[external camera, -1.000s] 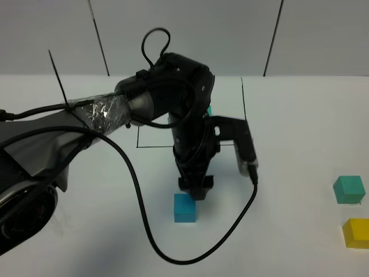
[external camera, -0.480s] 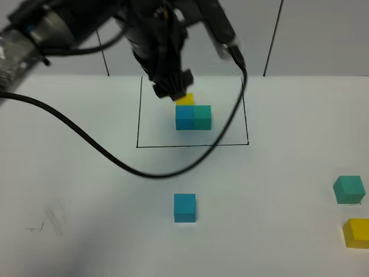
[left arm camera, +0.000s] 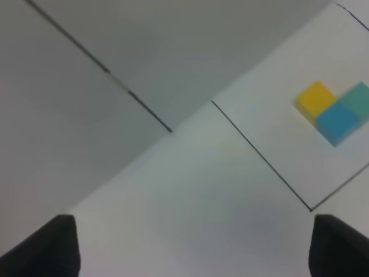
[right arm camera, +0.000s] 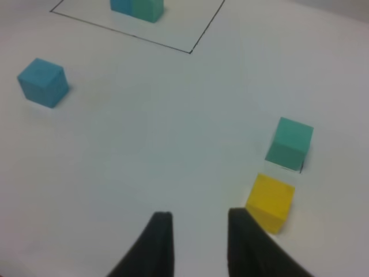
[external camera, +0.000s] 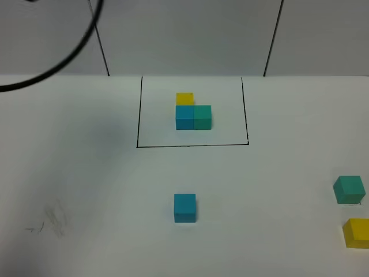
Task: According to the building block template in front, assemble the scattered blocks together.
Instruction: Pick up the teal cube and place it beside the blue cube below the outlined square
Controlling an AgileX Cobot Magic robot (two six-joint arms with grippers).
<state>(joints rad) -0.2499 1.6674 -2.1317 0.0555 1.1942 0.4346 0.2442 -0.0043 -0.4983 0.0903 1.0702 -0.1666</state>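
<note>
Left arm has cleared out of the high view since 0.5 s ago; only a loop of black cable (external camera: 63, 63) is left at the upper left corner.

White tabletop (external camera: 86, 202) carries all blocks. Black drawn rectangle (external camera: 138, 115) at the far middle encloses the building block template (external camera: 193, 112): 3 cubes in an L, with yellow behind blue and teal touching blue's right side.

3 scattered blocks, well apart from the template:
- blue block (external camera: 184, 208) alone, in front of the rectangle
- teal block (external camera: 349, 189) at the right edge
- yellow block (external camera: 356, 232) just in front of teal, not touching

Left hand (left arm camera: 196, 245): fingers spread wide, nothing between, facing the rectangle's left corner.
Right hand (right arm camera: 200, 231): fingers parted, empty, held back above the table, clear of the yellow block.
</note>
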